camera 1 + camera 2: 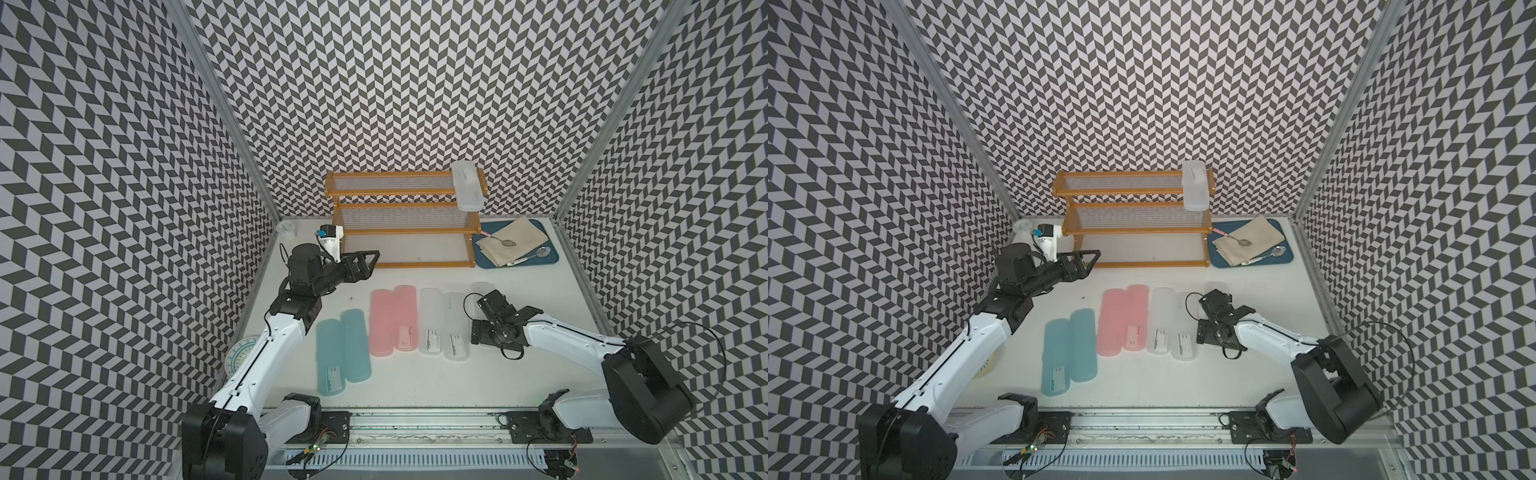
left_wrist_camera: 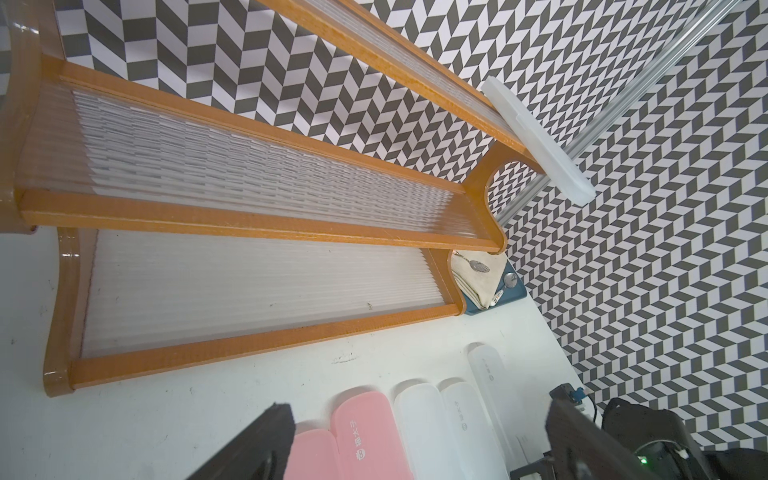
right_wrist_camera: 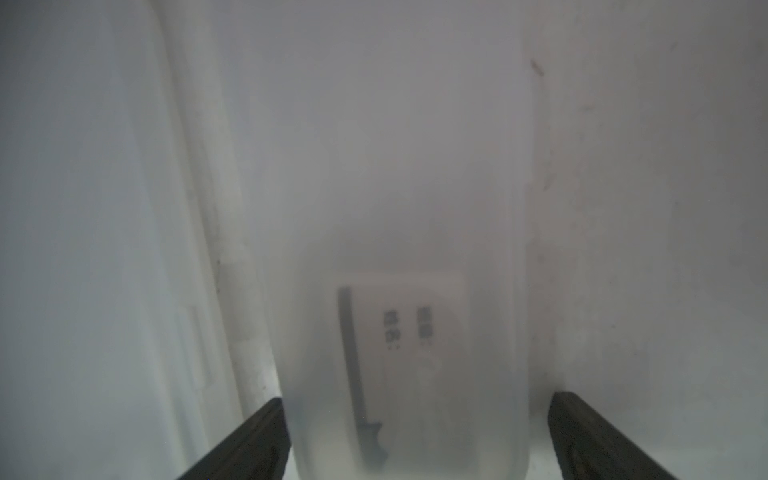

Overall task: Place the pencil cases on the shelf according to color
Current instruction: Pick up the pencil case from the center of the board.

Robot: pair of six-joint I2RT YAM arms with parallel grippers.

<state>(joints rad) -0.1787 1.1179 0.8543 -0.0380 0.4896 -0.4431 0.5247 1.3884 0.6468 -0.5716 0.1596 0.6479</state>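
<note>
1. Right gripper (image 3: 415, 399) — jaws apart, lowered astride the label end of the straddled white case (image 3: 407, 208). A gap shows beside one finger, so I read it as not yet clamped.
2. Left gripper (image 1: 373, 262) — jaws apart and empty, hovering off the table near the left front corner of the shelf (image 1: 399, 264).
3. Done: the shelved white case (image 1: 469, 187) lies crosswise at the right end of the top tier, its front end overhanging the middle tier. The middle and bottom tiers are bare.
4. Left: seven cases lie on the table in front of the shelf, namely the teal pair (image 1: 355, 345), the pink pair (image 1: 381, 322), the white pair (image 1: 431, 320) and the straddled one. I judge the task barely begun.
5. In the way: the nearer case of the white pair lies just beside the straddled one, leaving a finger little room. The overhanging case shadows the middle tier's right end, and my left arm stands before the shelf's left end.
6. Around: a blue tray (image 1: 536, 261) with cloth (image 1: 511, 239) and two spoons sits just beside the shelf's right end. A clear cup (image 1: 286, 229) stands at the back left, and a patterned plate (image 1: 237, 355) is partly hidden by the left arm.
</note>
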